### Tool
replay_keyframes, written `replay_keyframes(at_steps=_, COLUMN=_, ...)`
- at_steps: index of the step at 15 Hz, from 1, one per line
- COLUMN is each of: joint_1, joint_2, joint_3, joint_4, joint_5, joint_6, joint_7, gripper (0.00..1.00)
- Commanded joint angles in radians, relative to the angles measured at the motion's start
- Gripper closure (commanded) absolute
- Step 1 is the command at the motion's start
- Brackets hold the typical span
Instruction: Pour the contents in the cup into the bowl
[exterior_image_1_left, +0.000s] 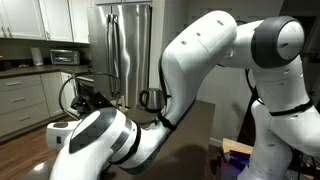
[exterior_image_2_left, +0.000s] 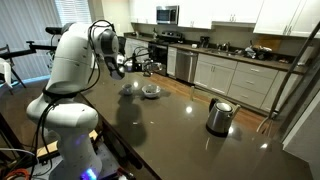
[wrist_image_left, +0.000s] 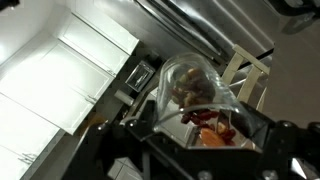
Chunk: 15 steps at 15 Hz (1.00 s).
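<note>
While I hold the arm (exterior_image_2_left: 75, 60) over the table (exterior_image_2_left: 170, 135), claw (wrist_image_left: 190, 122) closed around the cup (wrist_image_left: 188, 80), brown contents (wrist_image_left: 192, 93) inside it, cup lifted high above the white bowl (exterior_image_2_left: 150, 91), steel kettle (exterior_image_2_left: 220, 116) well apart.

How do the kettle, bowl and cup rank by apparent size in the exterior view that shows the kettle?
1. kettle, nearest the camera.
2. bowl, which sits farther off, so it looks smaller than the kettle.
3. cup, tiny, farthest away and barely distinguishable.
</note>
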Motion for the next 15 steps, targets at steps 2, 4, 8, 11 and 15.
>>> replay_keyframes(at_steps=2, joint_1=0.004, joint_2=-0.030, joint_3=0.005, joint_4=-0.043, joint_5=-0.054, joint_6=-0.035, joint_7=0.049, gripper=0.45)
replay_keyframes(at_steps=4, joint_1=0.004, joint_2=-0.031, joint_3=0.006, joint_4=-0.045, joint_5=-0.072, joint_6=-0.041, joint_7=0.056, gripper=0.45)
replay_keyframes(at_steps=8, joint_1=0.005, joint_2=-0.033, joint_3=0.007, joint_4=-0.047, joint_5=-0.103, joint_6=-0.055, joint_7=0.069, gripper=0.45)
replay_keyframes(at_steps=11, joint_1=0.007, joint_2=-0.032, joint_3=0.009, joint_4=-0.047, joint_5=-0.125, joint_6=-0.067, joint_7=0.081, gripper=0.45)
replay_keyframes(at_steps=15, joint_1=0.005, joint_2=-0.024, joint_3=0.019, joint_4=-0.046, joint_5=-0.128, joint_6=-0.077, joint_7=0.094, gripper=0.45)
